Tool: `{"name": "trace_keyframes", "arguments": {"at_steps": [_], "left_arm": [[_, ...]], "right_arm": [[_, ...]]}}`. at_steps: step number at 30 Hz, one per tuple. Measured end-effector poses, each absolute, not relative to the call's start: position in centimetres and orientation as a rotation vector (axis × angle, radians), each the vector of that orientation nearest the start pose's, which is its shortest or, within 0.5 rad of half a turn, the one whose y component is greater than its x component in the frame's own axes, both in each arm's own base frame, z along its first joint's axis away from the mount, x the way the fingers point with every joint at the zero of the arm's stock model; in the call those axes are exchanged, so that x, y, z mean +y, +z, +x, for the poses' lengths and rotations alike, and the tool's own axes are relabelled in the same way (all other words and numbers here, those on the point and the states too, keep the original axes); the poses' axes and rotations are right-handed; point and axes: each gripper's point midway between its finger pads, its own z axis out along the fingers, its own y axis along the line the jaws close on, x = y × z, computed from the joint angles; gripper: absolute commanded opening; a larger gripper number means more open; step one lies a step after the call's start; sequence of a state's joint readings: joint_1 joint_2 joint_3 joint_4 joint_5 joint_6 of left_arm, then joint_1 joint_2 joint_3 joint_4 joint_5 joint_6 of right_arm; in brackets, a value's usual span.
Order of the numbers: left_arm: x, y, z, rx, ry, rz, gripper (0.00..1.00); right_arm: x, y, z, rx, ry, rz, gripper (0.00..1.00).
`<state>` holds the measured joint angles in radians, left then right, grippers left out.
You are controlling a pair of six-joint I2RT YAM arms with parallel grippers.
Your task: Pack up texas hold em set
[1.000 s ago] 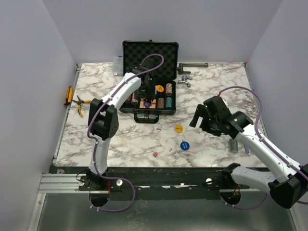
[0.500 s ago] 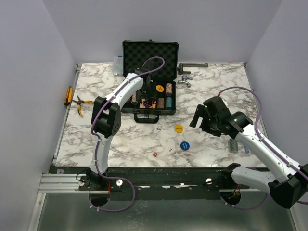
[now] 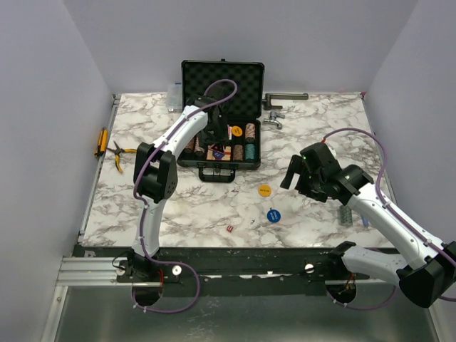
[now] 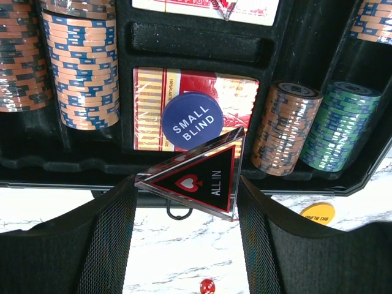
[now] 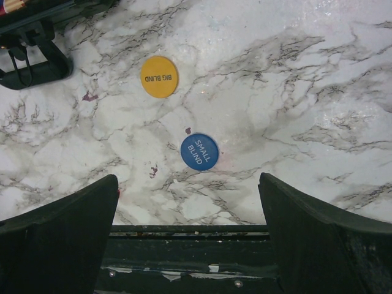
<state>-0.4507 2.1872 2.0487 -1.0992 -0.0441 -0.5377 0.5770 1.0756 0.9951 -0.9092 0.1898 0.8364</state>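
Note:
The black briefcase [image 3: 222, 80] stands open at the back of the table, holding brown chip stacks [image 4: 79, 67], a teal stack [image 4: 339, 125] and a card deck [image 4: 147, 104] with a blue disc [image 4: 188, 120] on it. My left gripper [image 3: 214, 139] is shut on the black "ALL IN" triangle [image 4: 196, 177] and holds it over the case's front edge. My right gripper [image 3: 292, 174] is open and empty above the table. A yellow disc [image 3: 264, 190] and a blue disc [image 3: 273, 214] lie below it, also seen in the right wrist view [image 5: 158, 76] [image 5: 199, 151]. A red die [image 3: 230, 229] lies near the front.
A teal chip stack [image 3: 345, 216] lies on the table at the right. Pliers [image 3: 117, 153] and a yellow-handled tool [image 3: 102, 141] lie at the left edge. Metal tools [image 3: 281, 100] and a clear box [image 3: 174, 96] flank the case. The case handle [image 5: 30, 61] sticks forward.
My left wrist has shifted slightly over the case's front half, still holding the triangle. The right arm has not moved.

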Motion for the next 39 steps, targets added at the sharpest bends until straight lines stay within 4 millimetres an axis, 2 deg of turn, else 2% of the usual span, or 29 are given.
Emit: {"name": "trace_keyframes", "arguments": {"at_steps": [2, 5, 11, 14, 19, 23, 32, 36, 39], "left_arm": [[-21.8, 10.7, 41.9, 2.816, -0.173, -0.136, 0.13], [-21.7, 10.8, 42.0, 2.816, -0.176, -0.144, 0.24], [-21.8, 10.7, 42.0, 2.82, -0.184, -0.146, 0.49], [-21.8, 10.9, 42.2, 2.815, -0.194, -0.148, 0.65], [-21.8, 10.9, 42.3, 2.817, -0.202, -0.155, 0.81], [-21.8, 10.9, 42.3, 2.817, -0.205, -0.156, 0.86], [-21.8, 11.1, 42.3, 2.814, -0.206, -0.151, 0.87], [-21.6, 12.6, 41.9, 2.788, -0.222, -0.15, 0.88], [-21.0, 15.0, 40.8, 2.746, -0.246, -0.149, 0.89]], "right_arm": [[13.9, 16.0, 21.8, 2.532, 0.312, 0.404, 0.99], [13.9, 16.0, 21.8, 2.532, 0.313, 0.404, 0.99], [13.9, 15.9, 21.9, 2.535, 0.309, 0.404, 0.99], [13.9, 15.9, 21.9, 2.536, 0.309, 0.404, 0.99], [13.9, 15.7, 21.8, 2.538, 0.306, 0.404, 0.99], [13.9, 15.6, 21.8, 2.54, 0.305, 0.404, 0.99], [13.9, 15.6, 21.8, 2.54, 0.306, 0.405, 0.99], [14.1, 15.7, 21.9, 2.539, 0.317, 0.392, 1.0], [14.4, 15.5, 21.9, 2.553, 0.326, 0.352, 1.0]]}}
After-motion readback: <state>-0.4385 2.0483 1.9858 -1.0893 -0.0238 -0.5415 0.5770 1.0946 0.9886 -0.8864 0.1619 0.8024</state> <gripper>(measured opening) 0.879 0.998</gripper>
